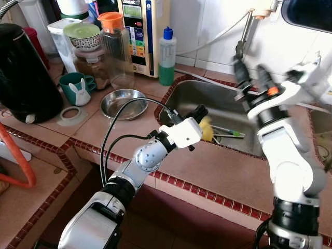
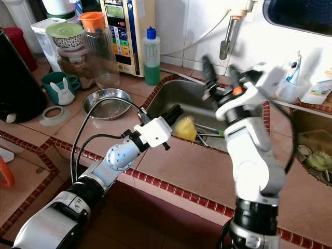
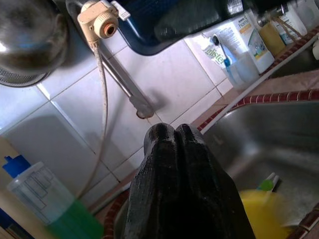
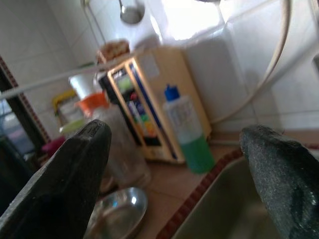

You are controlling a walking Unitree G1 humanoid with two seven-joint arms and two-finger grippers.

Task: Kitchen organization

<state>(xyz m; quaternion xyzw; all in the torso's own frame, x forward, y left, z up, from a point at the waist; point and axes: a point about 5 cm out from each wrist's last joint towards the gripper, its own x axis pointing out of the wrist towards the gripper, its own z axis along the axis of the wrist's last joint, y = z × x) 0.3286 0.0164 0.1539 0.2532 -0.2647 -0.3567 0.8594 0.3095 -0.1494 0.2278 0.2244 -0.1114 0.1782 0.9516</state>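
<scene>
Two grippers hover over the sink: left gripper pinched empty, right gripper spread wide beyond the yellow sponge, probably soft, light, best squeezed mid-body.

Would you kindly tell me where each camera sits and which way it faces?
Left eye, right eye: on the head, looking down at the sink; both arms show.
Left wrist: along the shut left gripper toward the wall tiles.
Right wrist: between the open right gripper fingers toward the counter.
Shared: the green soap bottle.
</scene>
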